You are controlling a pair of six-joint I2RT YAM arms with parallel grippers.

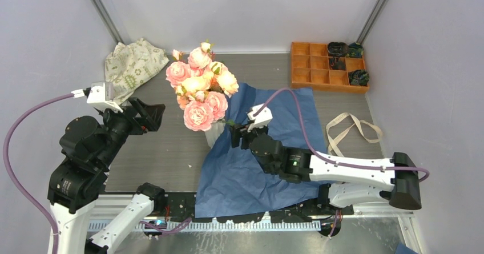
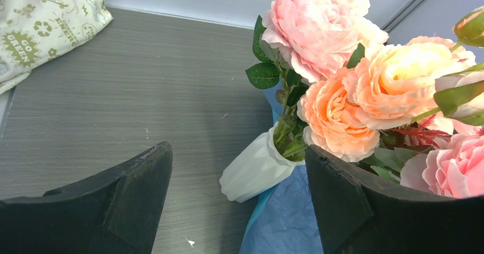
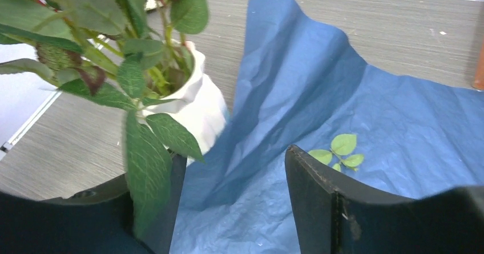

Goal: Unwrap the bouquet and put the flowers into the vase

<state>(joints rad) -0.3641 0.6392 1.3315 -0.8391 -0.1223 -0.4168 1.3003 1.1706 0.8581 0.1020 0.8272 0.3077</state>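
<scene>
The flowers, pink and peach roses with green leaves, are seated stem-down in the white ribbed vase. The vase is positioned near the middle of the worktop, at the left edge of the blue wrapping paper. The paper is spread open and creased, one fold raised beside the vase, and its near end reaches the front edge of the worktop. A loose leaf sprig is noted on the paper.

The right end effector is held just beside the vase, over the paper. Its jaws are parted and nothing is gripped, though one hanging leaf overlaps a finger. The left end effector is held left of the blooms, jaws wide apart and empty.

A beige ribbon lies right of the paper. An orange compartment tray is at the far right corner and a cream patterned cloth at the far left. The grey wood-grain worktop is enclosed by pale walls on three sides. Bare surface is seen left of the vase.
</scene>
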